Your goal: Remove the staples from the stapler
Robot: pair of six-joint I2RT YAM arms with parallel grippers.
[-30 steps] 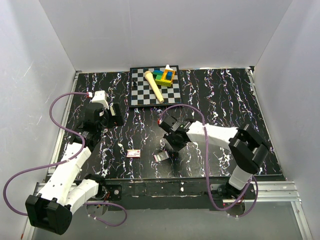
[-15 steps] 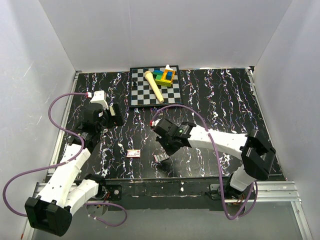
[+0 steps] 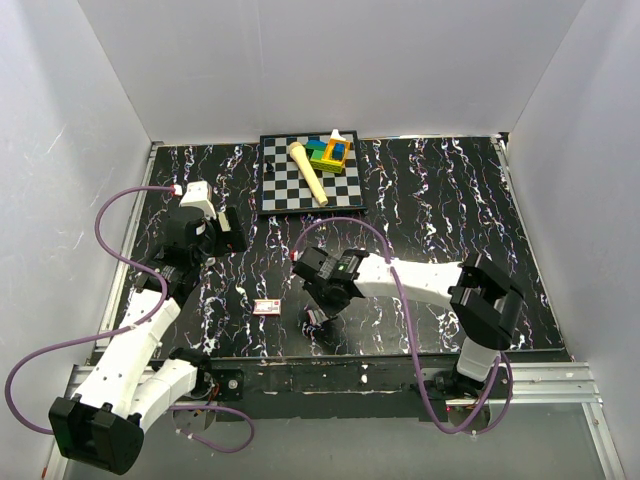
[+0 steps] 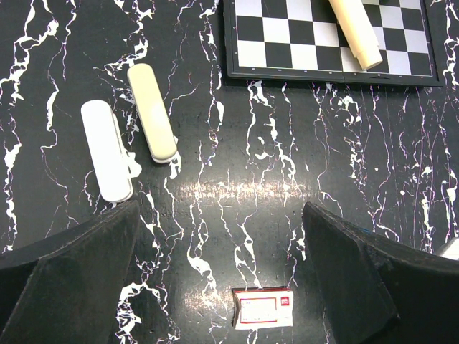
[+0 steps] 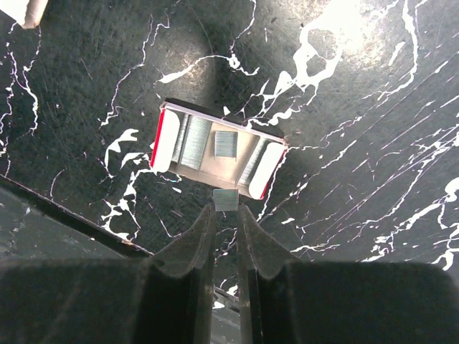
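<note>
My right gripper [image 5: 225,208] is shut on a short silvery strip of staples [image 5: 225,198], which sticks out past the fingertips. Just beyond it lies an open red-and-white tray [image 5: 168,140] with more staples [image 5: 192,142] in it. In the top view the right gripper [image 3: 320,300] hovers by that tray [image 3: 319,320] near the table's front edge. A white stapler [image 4: 106,150] and a cream stapler [image 4: 152,112] lie side by side in the left wrist view. My left gripper [image 4: 221,209] is open above the table with nothing between its fingers; in the top view the left gripper [image 3: 226,232] sits at the left.
A small closed red-and-white box [image 4: 263,308] [image 3: 267,307] lies between the arms. A chessboard [image 3: 280,195] at the back centre carries a cream rolling pin [image 3: 308,172] and coloured blocks [image 3: 329,152]. The table's front edge [image 5: 64,222] runs close in front of the tray.
The right arm has swung left and stretched out, carrying the staple strip to the open tray. The left arm has barely moved.
</note>
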